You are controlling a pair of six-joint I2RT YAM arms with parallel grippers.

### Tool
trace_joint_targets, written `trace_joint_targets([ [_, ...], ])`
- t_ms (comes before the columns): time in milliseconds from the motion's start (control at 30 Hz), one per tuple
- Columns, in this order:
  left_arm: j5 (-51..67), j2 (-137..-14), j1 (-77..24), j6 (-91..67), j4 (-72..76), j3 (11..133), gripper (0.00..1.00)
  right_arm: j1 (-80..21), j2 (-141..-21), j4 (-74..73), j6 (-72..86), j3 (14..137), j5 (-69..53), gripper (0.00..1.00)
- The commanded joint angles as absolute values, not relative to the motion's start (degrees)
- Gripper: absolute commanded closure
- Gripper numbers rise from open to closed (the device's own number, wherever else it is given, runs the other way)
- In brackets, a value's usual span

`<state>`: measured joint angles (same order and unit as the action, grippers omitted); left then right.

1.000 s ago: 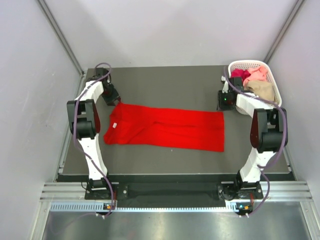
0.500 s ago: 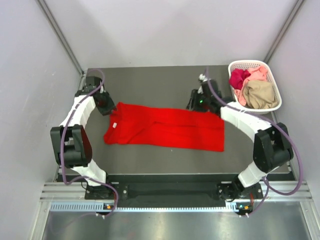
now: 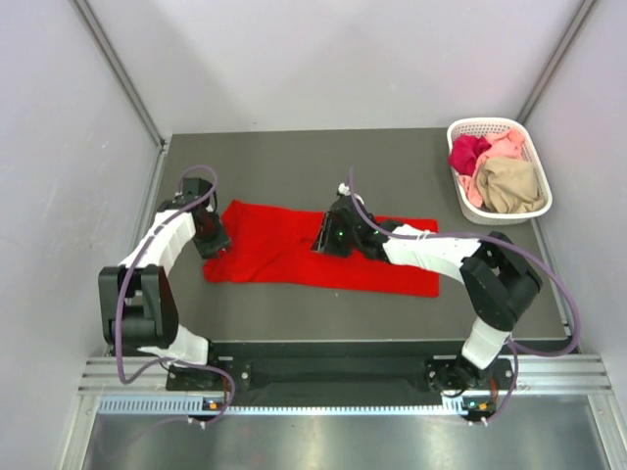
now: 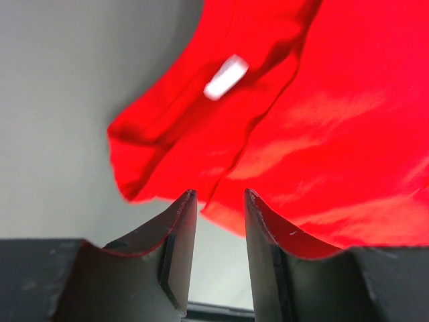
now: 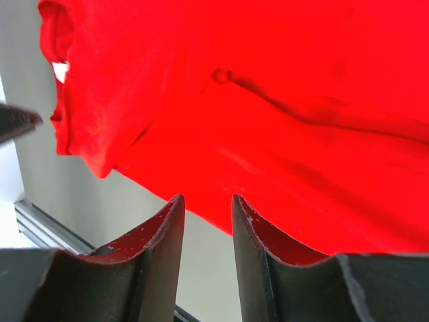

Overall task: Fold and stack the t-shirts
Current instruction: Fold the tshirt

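A bright red t-shirt (image 3: 294,253) lies flat on the dark table, folded into a long strip running left to right. My left gripper (image 3: 213,239) is open and empty at the shirt's left end. In the left wrist view the open gripper (image 4: 218,195) points at the shirt's edge (image 4: 322,134), with the white neck label (image 4: 226,77) just beyond. My right gripper (image 3: 325,238) is open and empty above the middle of the strip. In the right wrist view the gripper (image 5: 206,199) sits at the red cloth's edge (image 5: 268,121).
A white lattice basket (image 3: 500,125) stands at the back right. It holds a magenta shirt (image 3: 468,152), a pale pink shirt (image 3: 505,147) and a tan shirt (image 3: 509,184). Grey walls close in both sides. The table's metal front rail (image 3: 323,377) runs along the near edge.
My right arm swung left from beside the basket to above the shirt's middle. My left gripper moved nearer, from the shirt's far left corner down along its left end.
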<state>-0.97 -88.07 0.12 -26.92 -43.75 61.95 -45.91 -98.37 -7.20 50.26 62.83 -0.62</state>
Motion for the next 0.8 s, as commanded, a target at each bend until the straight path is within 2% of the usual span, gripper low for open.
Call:
trace_joint_targets([
  [0, -2.1, -83.4, 0.2, -28.0, -44.9, 58.6, 0.60, -47.1, -98.2, -5.1, 50.7, 67.0, 1.8, 0.65],
  [133, 4.9, -79.4, 0.2, -30.1, -41.4, 52.9, 0.59, -47.6, -98.0, -6.4, 48.5, 67.3, 1.8, 0.65],
  [400, 12.2, -79.5, 0.2, -32.5, -34.1, 46.1, 0.57, -47.6, -95.4, -6.1, 47.0, 64.5, 2.9, 0.65],
  [767, 6.1, -81.1, 0.2, -32.5, -34.9, 47.5, 0.55, -47.7, -94.7, -6.3, 45.6, 64.5, 3.6, 0.64],
])
